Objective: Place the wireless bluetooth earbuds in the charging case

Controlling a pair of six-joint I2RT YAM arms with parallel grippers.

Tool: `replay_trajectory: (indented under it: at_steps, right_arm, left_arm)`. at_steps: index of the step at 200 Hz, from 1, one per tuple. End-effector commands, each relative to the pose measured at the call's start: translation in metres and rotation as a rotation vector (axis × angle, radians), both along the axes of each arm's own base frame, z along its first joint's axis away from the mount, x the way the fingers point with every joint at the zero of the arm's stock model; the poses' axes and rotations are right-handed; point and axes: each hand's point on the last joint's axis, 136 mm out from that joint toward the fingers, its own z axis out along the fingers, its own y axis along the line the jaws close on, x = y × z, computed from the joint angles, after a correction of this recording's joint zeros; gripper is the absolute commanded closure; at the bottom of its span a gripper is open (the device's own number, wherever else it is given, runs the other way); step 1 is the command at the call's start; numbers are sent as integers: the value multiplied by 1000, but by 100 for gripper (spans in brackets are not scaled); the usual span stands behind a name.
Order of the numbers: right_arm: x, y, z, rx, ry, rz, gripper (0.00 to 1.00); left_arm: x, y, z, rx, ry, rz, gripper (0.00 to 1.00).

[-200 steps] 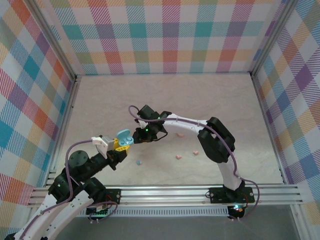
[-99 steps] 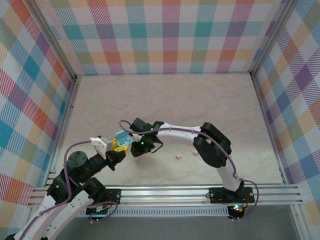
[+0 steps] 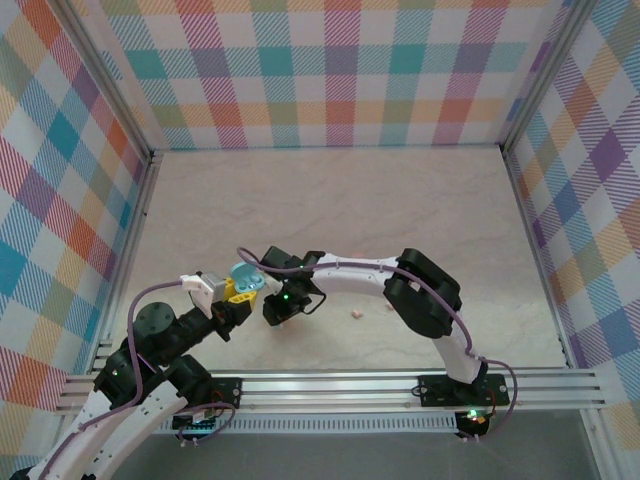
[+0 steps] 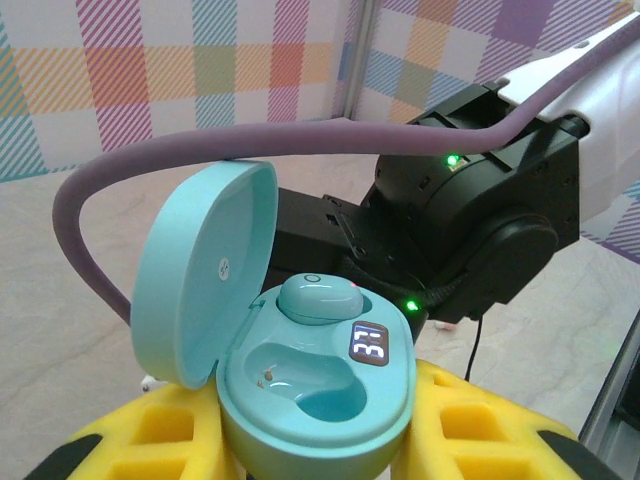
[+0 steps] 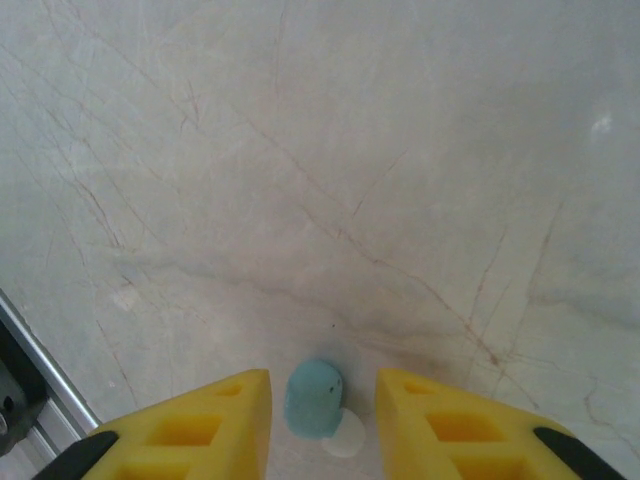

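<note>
One light blue earbud (image 4: 318, 298) seated at the far side of the open charging case (image 4: 330, 400), clamped in the left claw (image 4: 315, 450); near well (image 4: 295, 378) bare. Beyond, straddles the second light blue earbud (image 5: 313, 398) on the worktop (image 5: 300, 150) with the right claw (image 5: 322, 388), jaws slightly apart, not yet closed. Looks like the pick-up step. Next: pinch, lift, line up over that bare well. Farther off, pink earbuds (image 3: 356, 314) loose.

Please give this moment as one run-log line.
left gripper: shut on blue charging case, lid open | seated blue earbud: one, other slot empty | right gripper: open, straddling loose blue earbud
</note>
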Motion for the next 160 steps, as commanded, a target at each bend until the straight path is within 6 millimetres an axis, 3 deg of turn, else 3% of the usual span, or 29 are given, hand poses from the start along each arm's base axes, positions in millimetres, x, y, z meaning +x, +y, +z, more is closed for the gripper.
replay_trajectory:
  at_steps: [1,49,121,160]
  right_arm:
    - [-12,-1,2,3,-16,57,63]
    - [-12,-1,-4,-32,-47,79,62]
    - [-4,-23,-21,-190,-133,61,64]
    - [5,-32,-21,-231,-177,31,67]
  left_arm:
    - [-2,2,18,-26,-47,4,76]
    - [-2,3,18,-25,-44,4,76]
    - [-3,3,19,-29,-45,6,76]
    - [-2,2,18,-30,-40,4,76]
